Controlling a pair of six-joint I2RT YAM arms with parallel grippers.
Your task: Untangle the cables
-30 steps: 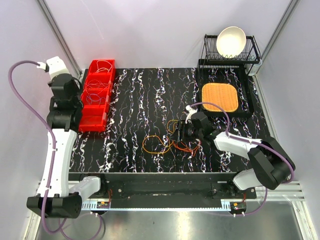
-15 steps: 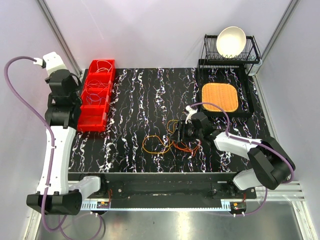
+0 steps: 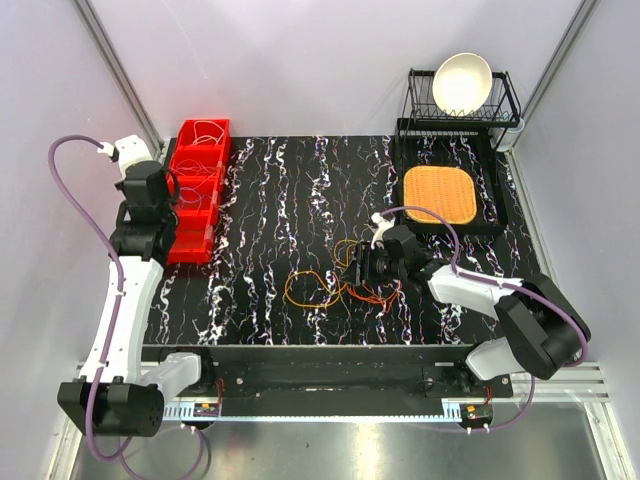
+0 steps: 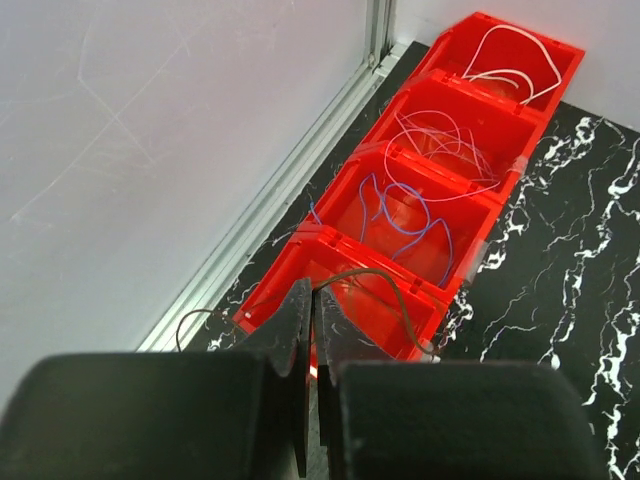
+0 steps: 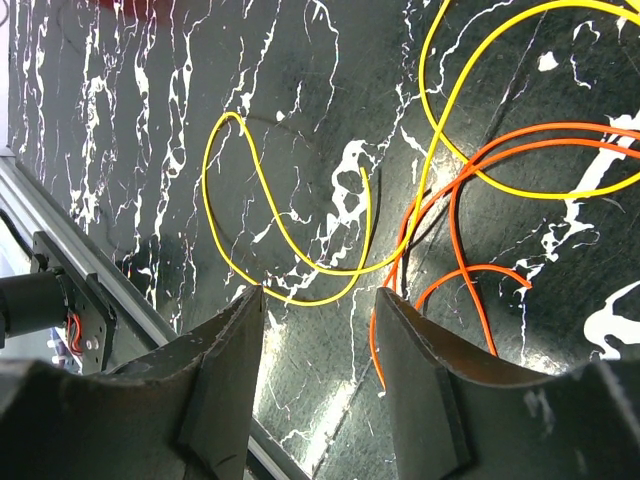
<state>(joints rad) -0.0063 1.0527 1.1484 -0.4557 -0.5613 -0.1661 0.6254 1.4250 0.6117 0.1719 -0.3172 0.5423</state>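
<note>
the right end effector (image 5: pixel 320 300) hangs low over the black marbled tabletop (image 3: pixel 270 190), jaws spread with nothing between them. the cables (image 3: pixel 330 285) lie tangled right under and ahead of it: a yellow cable (image 5: pixel 290 250) loops just beyond its fingertips, and an orange cable (image 5: pixel 460 200) crosses it to one side. the left end effector (image 4: pixel 305 295) is pressed together above the nearest compartment of the red bins (image 4: pixel 345 240). a thin dark wire (image 4: pixel 390 285) arcs past its tips; whether it is pinched i cannot tell.

A left arm (image 3: pixel 118 300) and right arm (image 3: pixel 465 287) are reaching over a marbled table (image 3: pixel 290 190) in a laboratory test cell, white panel walls (image 3: pixel 300 60) and aluminium framing (image 3: pixel 122 75) enclosing them.
</note>
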